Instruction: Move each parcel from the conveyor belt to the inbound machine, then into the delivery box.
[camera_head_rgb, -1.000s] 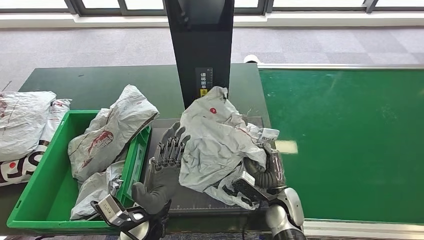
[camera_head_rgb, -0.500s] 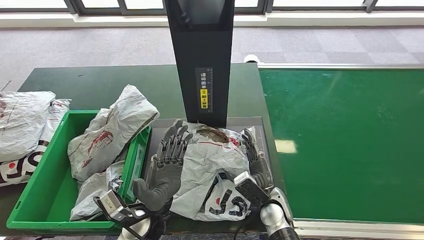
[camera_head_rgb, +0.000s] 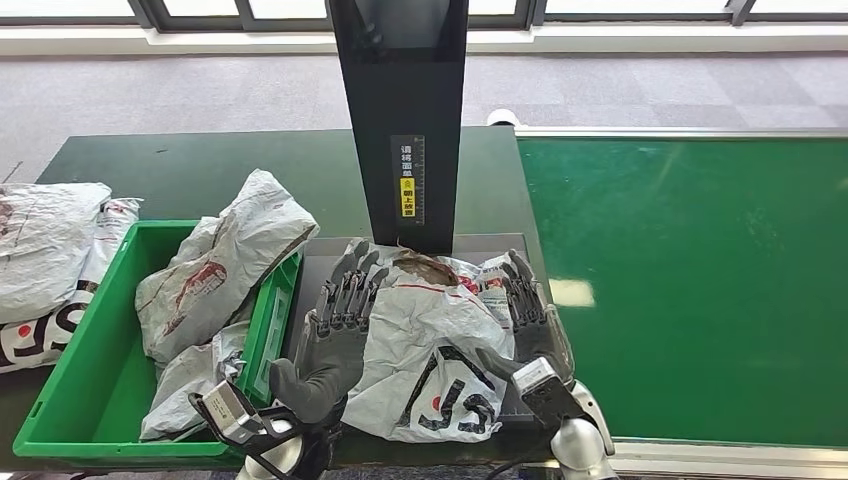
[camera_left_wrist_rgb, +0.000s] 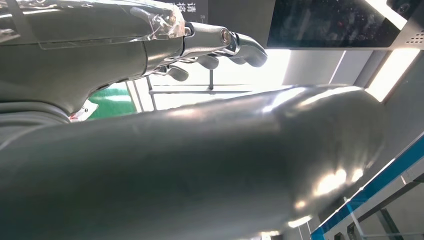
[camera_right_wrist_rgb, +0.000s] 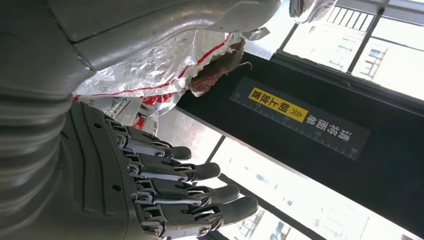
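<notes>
Lettering "JS" is seen on the grey parcel lying flat between the left hand and right hand, both held open with fingers spread; a yellow label is carried by the black inbound machine beyond the fingertips.

Yellow label on black scanner post, characters blurred, perhaps "朝上放置".

Bright, even daylight from the windows at the far wall, head view sharp with soft shadows, a pale glare patch on the belt, wrist views backlit — blown-out panes, near surfaces blurred and sheened.
</notes>
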